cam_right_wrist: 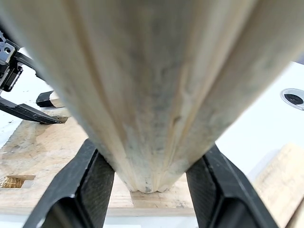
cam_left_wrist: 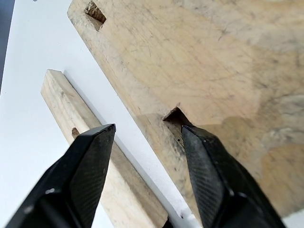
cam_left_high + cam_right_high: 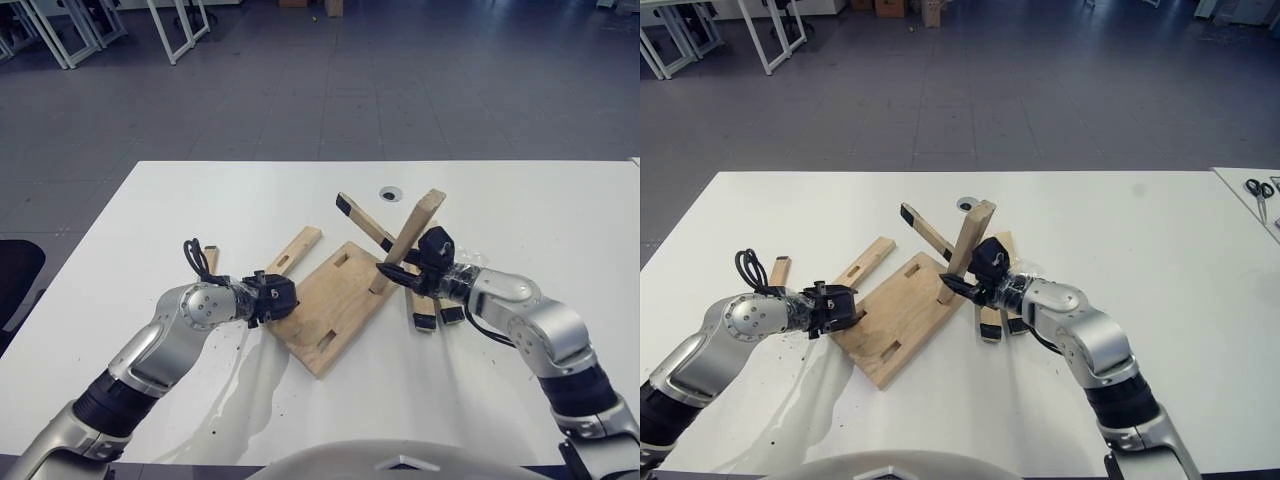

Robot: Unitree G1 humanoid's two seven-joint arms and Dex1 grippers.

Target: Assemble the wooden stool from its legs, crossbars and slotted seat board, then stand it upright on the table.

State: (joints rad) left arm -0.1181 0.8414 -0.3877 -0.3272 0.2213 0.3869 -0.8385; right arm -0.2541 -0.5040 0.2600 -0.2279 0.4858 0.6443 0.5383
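Grey floor (image 3: 300,80) fills the upper part of the head views, and below it we see a white table (image 3: 560,220) spanning the frame. At the table's centre lies the slotted seat board (image 3: 335,300), flat and turned diagonally, with rectangular slots near its corners. The right gripper (image 3: 395,265) comes in from right of centre, its fingers (image 1: 90,185) closed on either side of a pale leg (image 3: 415,225). This leg stands tilted, its top toward the upper right and its lower end on the board near the right corner; we cannot tell whether that end sits in a slot. A second leg (image 3: 362,220) with a black tip slants behind it, the two crossing, and what props it up is hidden. Just right of the board lie more black-tipped legs (image 3: 424,312), partly under the right gripper. The left gripper (image 3: 285,298) sits at the board's left edge, lower left of centre. Its jaws are partly open and grip nothing, one finger (image 2: 213,175) over the board beside a slot, the other over a slotted bar (image 3: 295,250) lying just beside the board's upper-left edge. A short black-tipped piece (image 3: 780,270) lies farther left. A round grommet (image 3: 390,193) is set in the table above the legs, and scissors (image 3: 1260,188) lie at the far right edge.
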